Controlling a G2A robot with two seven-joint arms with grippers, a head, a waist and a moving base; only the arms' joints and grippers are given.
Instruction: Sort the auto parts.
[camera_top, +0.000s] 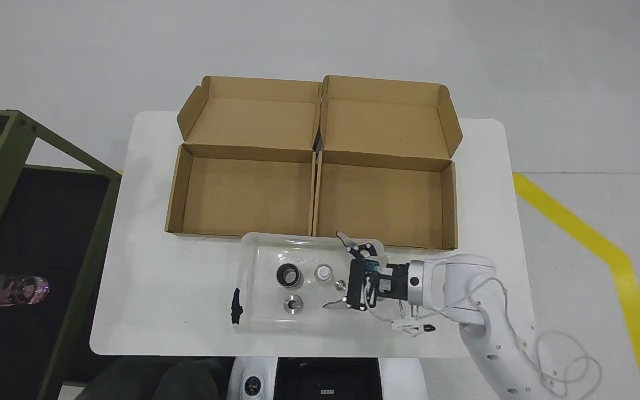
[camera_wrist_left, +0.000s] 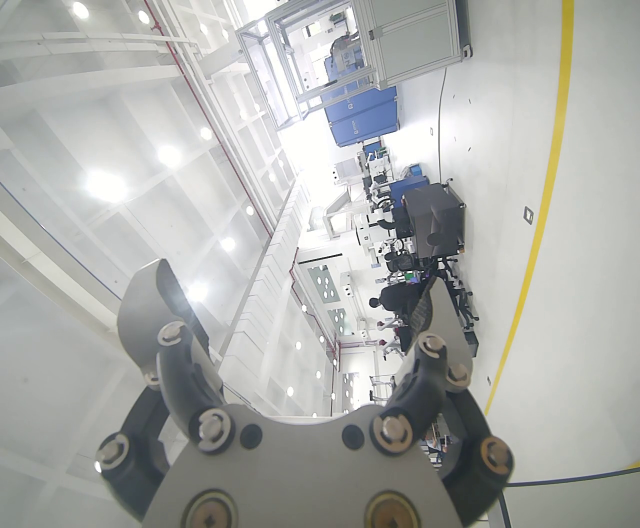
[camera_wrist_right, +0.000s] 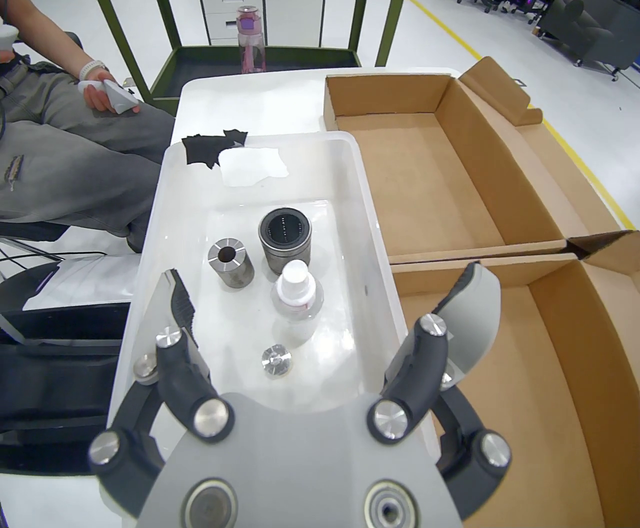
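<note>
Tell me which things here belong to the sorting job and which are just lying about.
Job:
- clear bin
- black bearing
- slotted steel cylinder
- small white-capped bottle
- small metal disc
- left cardboard box
- right cardboard box
- right tool, open over the bin

Lying about:
- pink water bottle
- green cart
- black tape scraps
- white paper scrap

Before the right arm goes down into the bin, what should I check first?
1. Right gripper open and empty: ok.
2. Left gripper open and empty: ok.
3. Linear bearing, slotted steel cylinder, white-capped bottle and small metal disc in the clear bin: ok.
4. Bottle standing clear of the bearing: ok.
5. Both cardboard boxes open and empty: ok.
</note>
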